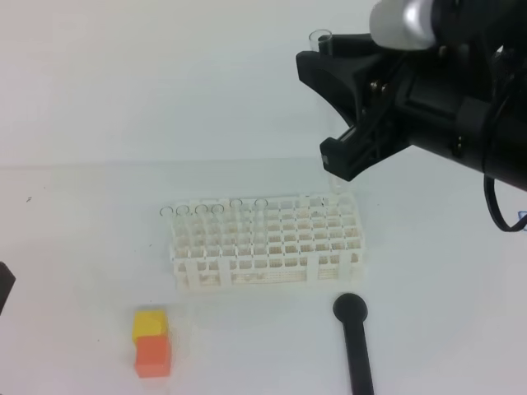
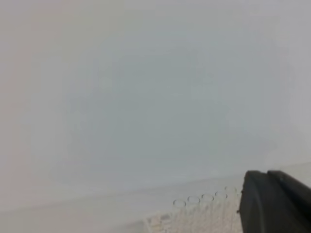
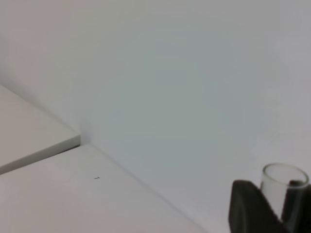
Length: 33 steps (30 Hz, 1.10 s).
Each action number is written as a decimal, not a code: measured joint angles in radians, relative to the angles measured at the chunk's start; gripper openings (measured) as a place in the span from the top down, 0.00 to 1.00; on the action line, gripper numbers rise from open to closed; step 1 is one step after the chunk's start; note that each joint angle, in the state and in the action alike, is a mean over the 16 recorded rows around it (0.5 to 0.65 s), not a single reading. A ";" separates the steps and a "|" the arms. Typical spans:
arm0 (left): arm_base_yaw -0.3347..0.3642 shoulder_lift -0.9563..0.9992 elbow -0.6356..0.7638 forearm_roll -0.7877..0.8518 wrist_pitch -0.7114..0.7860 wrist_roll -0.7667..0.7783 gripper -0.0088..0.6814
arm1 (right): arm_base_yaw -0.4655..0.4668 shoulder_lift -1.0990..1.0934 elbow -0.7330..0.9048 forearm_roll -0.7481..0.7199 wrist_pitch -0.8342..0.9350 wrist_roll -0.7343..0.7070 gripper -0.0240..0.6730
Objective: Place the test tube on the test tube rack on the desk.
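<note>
My right gripper (image 1: 329, 115) is shut on the test tube (image 1: 320, 43), a clear glass tube held upright above the back right corner of the test tube rack (image 1: 263, 243). Its lower end hangs just over the rack's top. In the right wrist view the open rim of the test tube (image 3: 285, 176) shows between the black fingers (image 3: 248, 206). The white lattice rack stands on the desk (image 1: 82, 247) with several clear tubes in its back row. My left gripper (image 2: 272, 204) is shut and holds nothing; the test tube rack (image 2: 204, 218) lies faintly below it.
A yellow-and-orange block stack (image 1: 151, 343) sits in front of the rack on the left. A black round-headed stick (image 1: 355, 341) lies in front on the right. A black part (image 1: 4, 286) shows at the left edge.
</note>
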 joint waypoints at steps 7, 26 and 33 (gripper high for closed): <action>0.179 -0.012 0.002 0.070 -0.162 -0.008 0.99 | 0.000 -0.006 0.003 0.000 -0.005 -0.043 0.78; 0.423 -0.112 0.038 0.123 -0.141 -0.122 0.99 | 0.000 -0.008 0.002 -0.231 -0.018 0.246 0.78; 0.445 -0.173 0.136 0.123 -0.010 -0.236 0.99 | 0.000 -0.008 0.001 -0.655 -0.016 0.701 0.78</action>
